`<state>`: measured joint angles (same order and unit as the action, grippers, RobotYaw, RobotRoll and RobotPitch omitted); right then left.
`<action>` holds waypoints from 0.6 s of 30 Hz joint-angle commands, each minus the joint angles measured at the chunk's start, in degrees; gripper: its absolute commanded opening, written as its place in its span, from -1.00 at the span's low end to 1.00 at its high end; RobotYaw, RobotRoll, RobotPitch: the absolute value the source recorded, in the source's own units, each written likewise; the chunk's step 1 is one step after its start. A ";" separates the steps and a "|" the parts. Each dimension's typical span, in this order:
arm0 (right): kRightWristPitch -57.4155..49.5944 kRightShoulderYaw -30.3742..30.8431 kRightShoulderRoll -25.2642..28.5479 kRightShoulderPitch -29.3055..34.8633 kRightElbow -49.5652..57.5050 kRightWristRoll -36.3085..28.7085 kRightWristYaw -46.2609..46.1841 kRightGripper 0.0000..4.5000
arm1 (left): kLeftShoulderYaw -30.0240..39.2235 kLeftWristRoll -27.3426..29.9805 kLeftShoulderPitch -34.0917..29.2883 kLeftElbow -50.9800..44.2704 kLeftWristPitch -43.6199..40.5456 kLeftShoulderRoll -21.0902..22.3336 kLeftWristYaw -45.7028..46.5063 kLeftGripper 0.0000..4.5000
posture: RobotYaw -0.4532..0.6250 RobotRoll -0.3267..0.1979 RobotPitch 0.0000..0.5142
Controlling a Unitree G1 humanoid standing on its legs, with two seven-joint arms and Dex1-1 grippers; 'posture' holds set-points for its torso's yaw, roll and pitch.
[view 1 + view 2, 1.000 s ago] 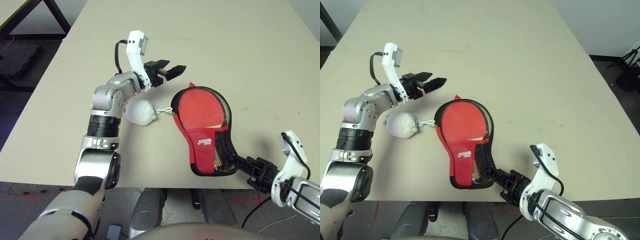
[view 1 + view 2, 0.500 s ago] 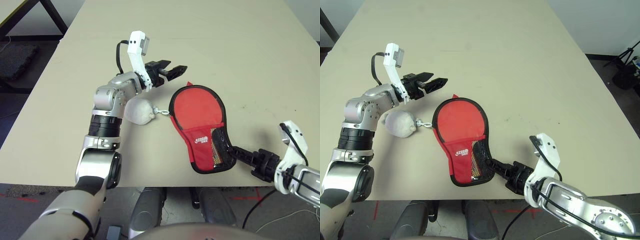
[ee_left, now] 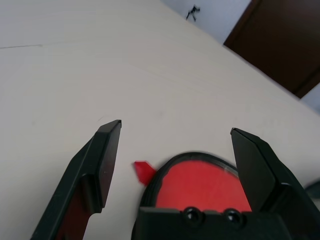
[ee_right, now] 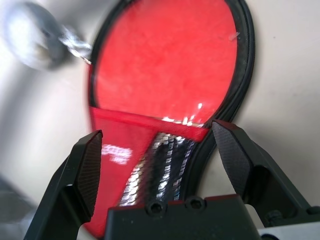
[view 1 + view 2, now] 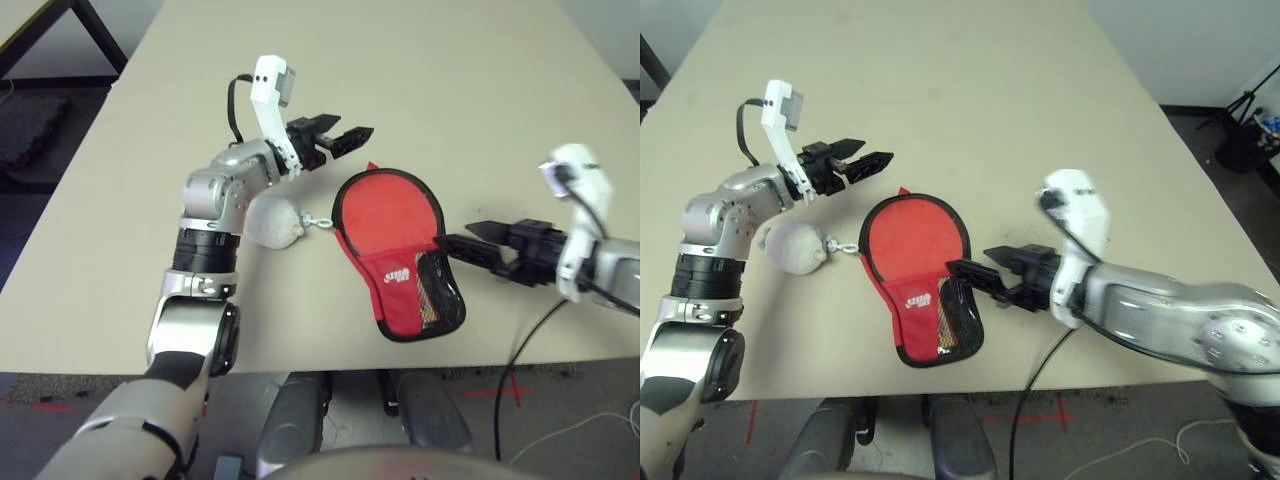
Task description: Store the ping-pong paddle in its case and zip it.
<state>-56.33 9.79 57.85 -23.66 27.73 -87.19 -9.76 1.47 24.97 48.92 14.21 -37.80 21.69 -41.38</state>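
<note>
The red fabric case (image 5: 388,222) lies flat on the table near its front edge, its black zipper edging running round it and its mesh pocket (image 5: 438,297) at the narrow end. The ping-pong paddle is hidden. A white pom-pom (image 5: 272,222) lies on a short chain just left of the case. My left gripper (image 5: 352,132) hovers open just beyond the case's round end. My right gripper (image 5: 458,238) is open, its tips right beside the case's right edge, holding nothing. In the right wrist view the case (image 4: 165,75) lies between the open fingers (image 4: 85,165).
The beige table (image 5: 450,80) stretches far back and to both sides. Its front edge (image 5: 330,368) runs just below the case's narrow end. A black cable (image 5: 520,360) hangs from my right arm past that edge.
My right gripper has opened, let go of the case's narrow end, and swung from the table's front edge up to the case's right side. The case now lies closed and flat. The left arm holds still.
</note>
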 commanded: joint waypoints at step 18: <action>-13.29 5.32 -9.53 -5.79 4.50 25.09 17.09 0.99 | -1.66 -3.33 3.48 1.80 0.75 7.54 -7.14 1.00 | -0.34 0.25 -0.25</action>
<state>-68.57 13.37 48.66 -29.10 31.20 -64.38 5.47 0.99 22.21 52.41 16.64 -36.28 28.44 -47.46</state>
